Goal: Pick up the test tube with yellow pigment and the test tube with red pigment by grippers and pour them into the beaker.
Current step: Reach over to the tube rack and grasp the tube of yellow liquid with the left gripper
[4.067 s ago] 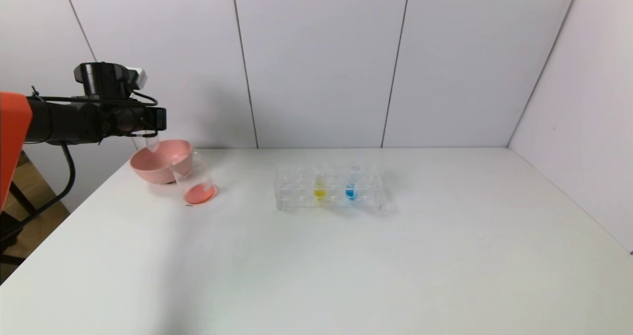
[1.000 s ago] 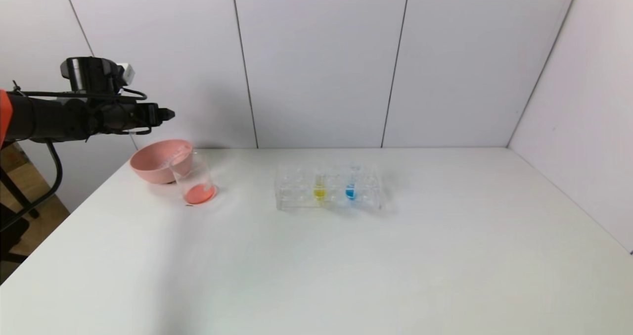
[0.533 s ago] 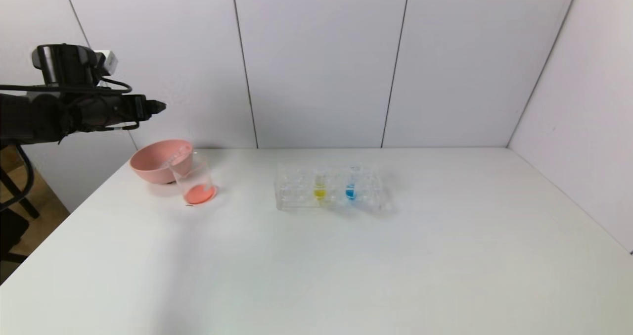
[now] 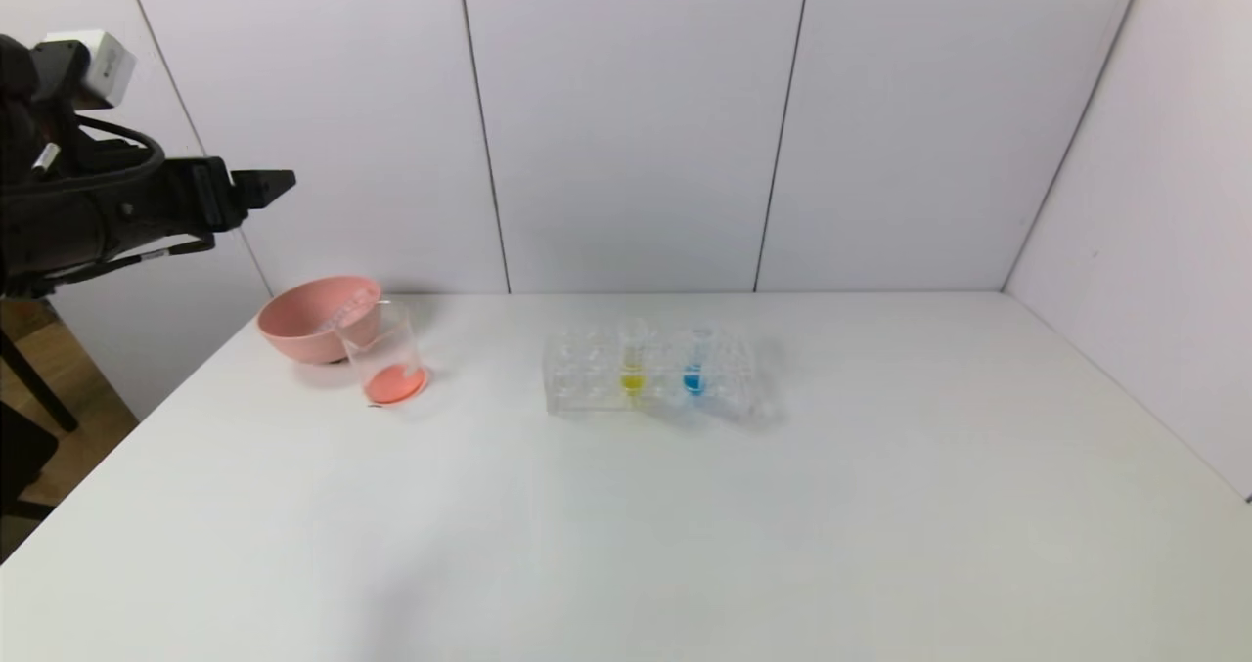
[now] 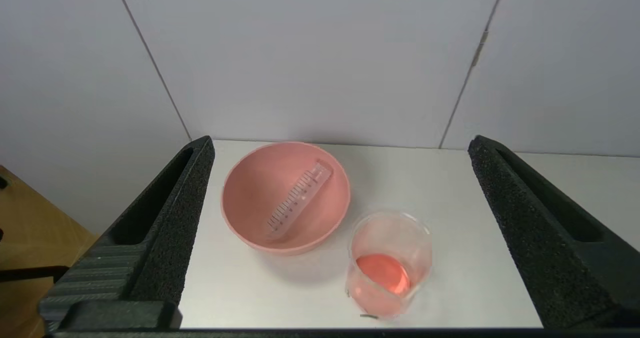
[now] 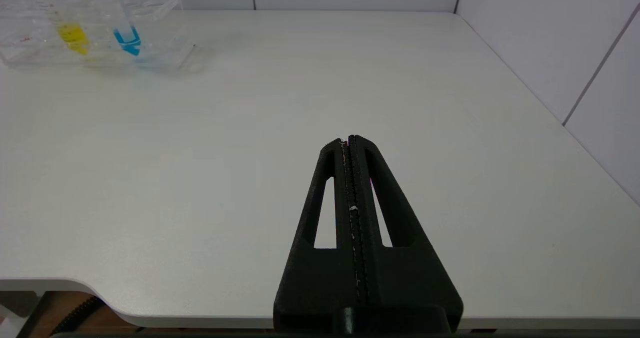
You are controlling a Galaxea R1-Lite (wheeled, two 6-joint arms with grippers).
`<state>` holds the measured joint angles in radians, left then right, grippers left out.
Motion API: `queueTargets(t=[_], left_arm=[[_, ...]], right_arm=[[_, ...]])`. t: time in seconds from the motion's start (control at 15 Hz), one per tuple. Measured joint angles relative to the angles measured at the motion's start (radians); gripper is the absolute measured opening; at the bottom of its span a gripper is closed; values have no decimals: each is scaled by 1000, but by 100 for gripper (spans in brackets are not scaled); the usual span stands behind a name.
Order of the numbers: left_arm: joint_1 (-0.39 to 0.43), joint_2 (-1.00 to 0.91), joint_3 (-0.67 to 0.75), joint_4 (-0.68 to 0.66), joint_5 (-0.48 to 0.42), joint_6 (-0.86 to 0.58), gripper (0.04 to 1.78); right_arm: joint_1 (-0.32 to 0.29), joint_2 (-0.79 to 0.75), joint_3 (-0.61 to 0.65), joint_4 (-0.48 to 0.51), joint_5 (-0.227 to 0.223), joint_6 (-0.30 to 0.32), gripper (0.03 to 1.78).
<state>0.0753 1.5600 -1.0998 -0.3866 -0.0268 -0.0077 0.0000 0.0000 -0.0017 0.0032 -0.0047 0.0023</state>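
Note:
The test tube with yellow pigment (image 4: 633, 364) (image 6: 70, 28) stands upright in the clear rack (image 4: 587, 380) mid-table. The beaker (image 4: 386, 359) (image 5: 390, 263) stands at the far left with red-orange liquid in its bottom. Right behind it is a pink bowl (image 4: 293, 334) (image 5: 245, 198), and a clear graduated tube (image 5: 300, 200) lies empty in it. No tube holding red pigment shows. My left gripper (image 4: 274, 183) (image 5: 341, 141) hangs open and empty, high above and to the left of the bowl. My right gripper (image 6: 348, 138) is shut on nothing, low over the table's near right part.
A tube with blue liquid (image 4: 693, 364) (image 6: 125, 33) stands in the rack beside the yellow one. The white table (image 4: 685, 525) meets walls at the back and right. Its left edge drops off just past the bowl.
Four seconds ago my left gripper held a tube over the bowl; that tube now lies in the bowl. Over the last second the open gripper has risen and pulled back to the left.

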Motion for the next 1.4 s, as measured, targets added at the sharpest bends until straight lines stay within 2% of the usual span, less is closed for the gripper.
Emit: queueTargets(t=[0.33,0.53,0.73,0.93,1.13,1.27,1.4], left_arm=[[-96,-271,185,2,4,-4,177],[-223,-394,220,62,39,-13,177],[-411,-444,245,100,170,-23,177],[-616,-401,271,80,384,-69,177],[-737,-289,307,-48,552,-91,177],[-762,-197,328,-185,603,-92,177],[-772,-114,350,-328,612,-97,177]], right_arm=[[0,0,0,0,0,0,11],[0,0,0,0,0,0,11],[0,0,0,0,0,0,11],[0,0,0,0,0,0,11],[0,0,0,0,0,0,11],[0,0,0,0,0,0,11],[0,0,0,0,0,0,11]])
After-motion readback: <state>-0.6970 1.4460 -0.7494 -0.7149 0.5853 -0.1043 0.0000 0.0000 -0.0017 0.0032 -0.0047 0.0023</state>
